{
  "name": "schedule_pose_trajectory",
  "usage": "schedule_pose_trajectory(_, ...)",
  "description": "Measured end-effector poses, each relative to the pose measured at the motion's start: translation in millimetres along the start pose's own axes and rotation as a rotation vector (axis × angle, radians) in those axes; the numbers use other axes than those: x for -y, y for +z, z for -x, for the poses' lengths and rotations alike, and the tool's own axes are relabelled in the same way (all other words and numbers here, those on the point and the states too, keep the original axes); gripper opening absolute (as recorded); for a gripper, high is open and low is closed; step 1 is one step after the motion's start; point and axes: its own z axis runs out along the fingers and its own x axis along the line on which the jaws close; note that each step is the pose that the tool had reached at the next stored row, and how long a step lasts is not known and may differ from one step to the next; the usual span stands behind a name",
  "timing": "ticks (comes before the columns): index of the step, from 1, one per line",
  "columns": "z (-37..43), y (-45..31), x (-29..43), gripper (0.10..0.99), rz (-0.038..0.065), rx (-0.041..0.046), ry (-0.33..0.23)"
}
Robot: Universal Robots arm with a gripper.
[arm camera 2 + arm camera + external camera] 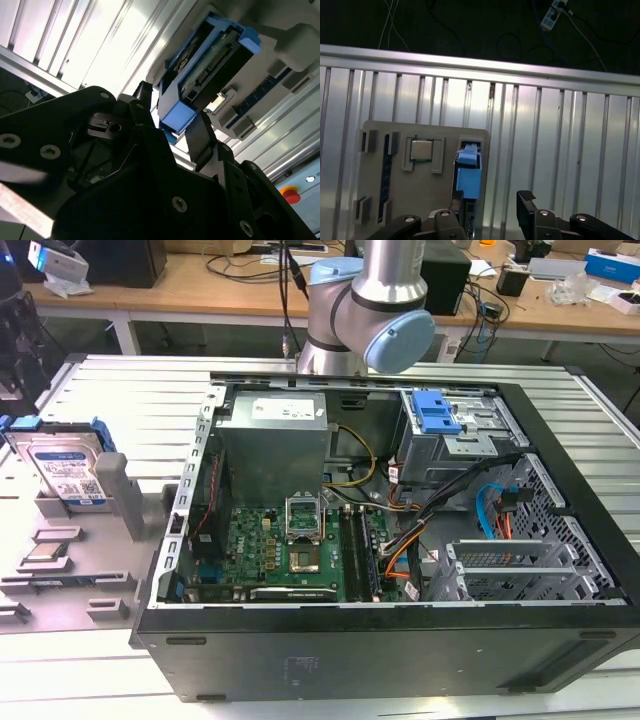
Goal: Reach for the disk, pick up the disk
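Second wrist view: gripper (172,107) fingers (200,135) spread, flanking disk (205,75); it stands edge-up in holder (305,50) slot, faces reachable.

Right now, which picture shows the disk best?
The exterior view: the disk stands upright in a grey holder, its labelled face toward the camera. The second wrist view shows its connector edge and blue bracket from close up. The first wrist view shows its thin blue top edge, end on.
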Motion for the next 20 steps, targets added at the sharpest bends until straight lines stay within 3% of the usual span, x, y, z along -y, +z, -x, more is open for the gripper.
schedule_pose_trajectory(2,-1.2,2.2,-1.1,0.545,0.000,0.0000,0.000)
schedule_pose_trajectory(6,-12.6,9.2,-5.0,0.545,0.000,-0.0007,0.000)
schedule_pose_trajectory(8,-18.1,16.3,-5.5,0.545,0.000,-0.0008,0.000)
schedule_pose_trajectory(13,-18.7,30.0,-5.0,0.545,0.000,-0.0008,0.000)
schedule_pose_trajectory(20,-18.7,36.8,-4.7,0.545,0.000,-0.0008,0.000)
